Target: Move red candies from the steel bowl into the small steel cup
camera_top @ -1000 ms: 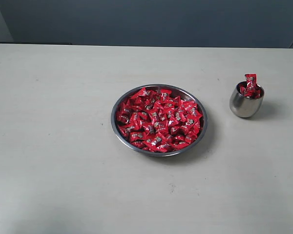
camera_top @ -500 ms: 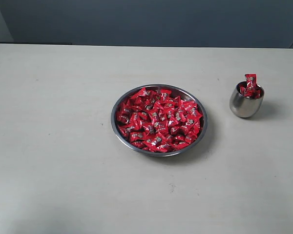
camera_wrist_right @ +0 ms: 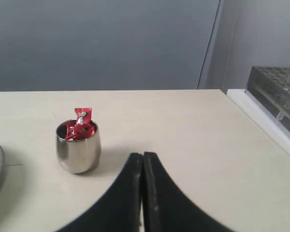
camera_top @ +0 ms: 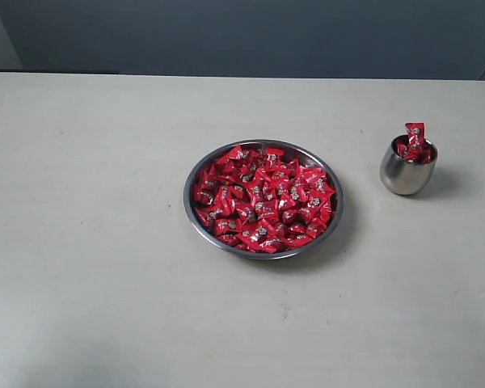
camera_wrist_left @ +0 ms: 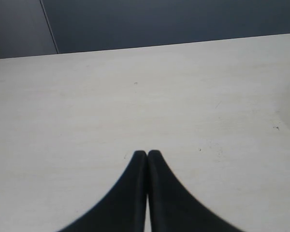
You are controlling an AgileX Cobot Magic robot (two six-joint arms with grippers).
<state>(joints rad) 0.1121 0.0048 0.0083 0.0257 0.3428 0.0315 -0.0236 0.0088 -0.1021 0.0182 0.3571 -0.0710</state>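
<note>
Pale, smooth table (camera_top: 105,267) fills most of the room, with a dark blue-grey wall (camera_top: 242,36) behind it. Near the middle sits the steel bowl (camera_top: 309,153), round, wide, flat and shiny. It is piled full of red candies (camera_top: 263,198), small and crinkly, pointing every which way. Off to the right, well apart from the bowl, stands the small steel cup (camera_top: 404,176). It is round-bellied and upright, with its mouth facing up. A few red candies lie inside, and one tall candy (camera_top: 415,133) stands on end, poking over the rim.

The left gripper (camera_wrist_left: 147,153) hangs over bare table, its two black fingers pressed together with nothing between them. The right gripper (camera_wrist_right: 143,155) is well short of the cup, its fingers pressed tight too and empty. A grey box (camera_wrist_right: 275,92), maybe a rack, rests past the table's edge.
</note>
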